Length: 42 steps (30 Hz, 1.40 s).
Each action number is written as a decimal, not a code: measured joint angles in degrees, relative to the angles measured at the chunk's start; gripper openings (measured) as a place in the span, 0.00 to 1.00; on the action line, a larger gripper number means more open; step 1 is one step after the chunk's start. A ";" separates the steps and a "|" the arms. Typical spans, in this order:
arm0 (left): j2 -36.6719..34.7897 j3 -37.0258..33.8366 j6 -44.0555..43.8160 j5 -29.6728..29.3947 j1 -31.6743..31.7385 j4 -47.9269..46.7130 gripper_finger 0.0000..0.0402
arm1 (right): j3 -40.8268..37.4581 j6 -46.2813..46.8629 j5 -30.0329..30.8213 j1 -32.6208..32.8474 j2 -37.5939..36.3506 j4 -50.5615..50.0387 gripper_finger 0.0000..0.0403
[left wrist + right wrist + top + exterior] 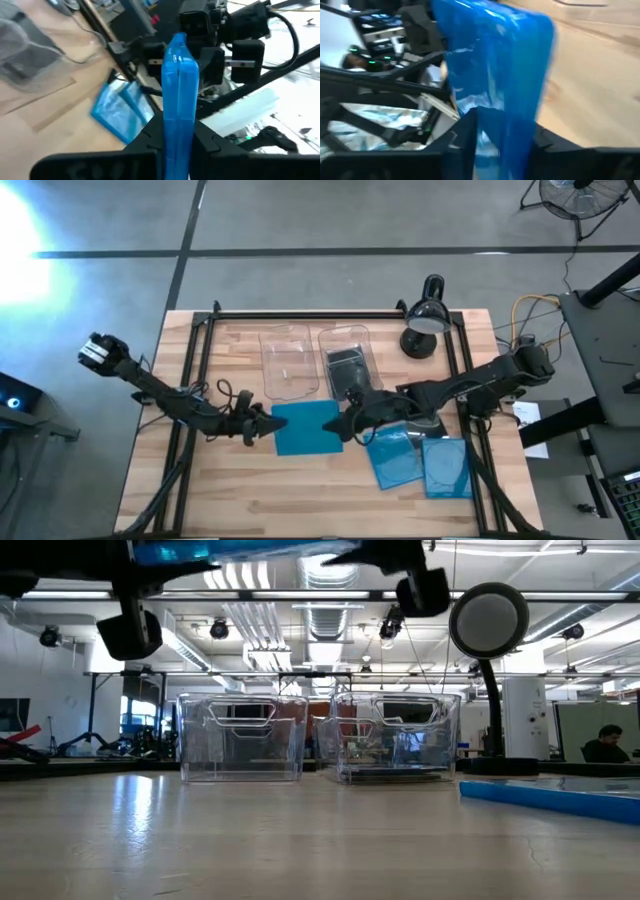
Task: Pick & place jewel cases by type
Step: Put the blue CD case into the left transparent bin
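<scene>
Blue jewel case [306,426] airborne — left jaws pinch one edge, right jaws part-spread around opposite edge.

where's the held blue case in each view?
High: blue case at table centre, between both end effectors.
Low: along the top edge, left of centre, seen from below.
Left wrist: edge-on, centre, rising from the left end effector.
Right wrist: broad blue face, centre.
Shared landmark: two blue cases lying on the table, also in the left wrist view.
</scene>
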 joint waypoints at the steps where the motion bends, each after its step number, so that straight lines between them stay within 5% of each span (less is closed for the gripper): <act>1: -0.27 0.00 0.10 -0.71 -0.02 -0.72 0.04 | -0.06 0.08 -0.04 0.00 -0.45 -1.32 0.28; 5: -2.48 0.81 0.71 -5.13 -0.09 -6.33 0.03 | -0.04 0.07 0.46 0.17 -2.34 -6.93 0.42; 10: -8.36 6.35 8.76 -19.13 0.09 -22.63 0.03 | -0.03 -0.37 6.79 0.96 -7.28 -17.29 0.54; 14: -10.63 20.34 26.33 -31.17 0.15 -42.35 0.03 | -0.02 -1.43 14.31 2.01 -12.09 -23.79 0.57; 17: -6.86 33.85 33.54 -34.73 1.55 -64.25 0.03 | -0.02 -1.45 16.73 2.03 -14.62 -26.71 0.58; 21: 2.87 50.13 29.11 -32.88 5.81 -96.05 0.03 | 0.00 -1.45 16.66 2.12 -15.29 -29.77 0.57; 25: 15.39 61.29 25.93 -23.64 11.92 -117.05 0.03 | -0.02 -1.45 16.70 2.01 -15.00 -31.02 0.56; 33: 35.28 72.86 35.88 -12.81 23.00 -126.72 0.03 | -0.02 -1.61 16.66 2.11 -14.21 -31.22 0.56; 42: 42.90 77.25 50.34 -9.99 30.59 -121.89 0.05 | -0.02 -1.63 16.22 2.86 -14.02 -31.19 0.56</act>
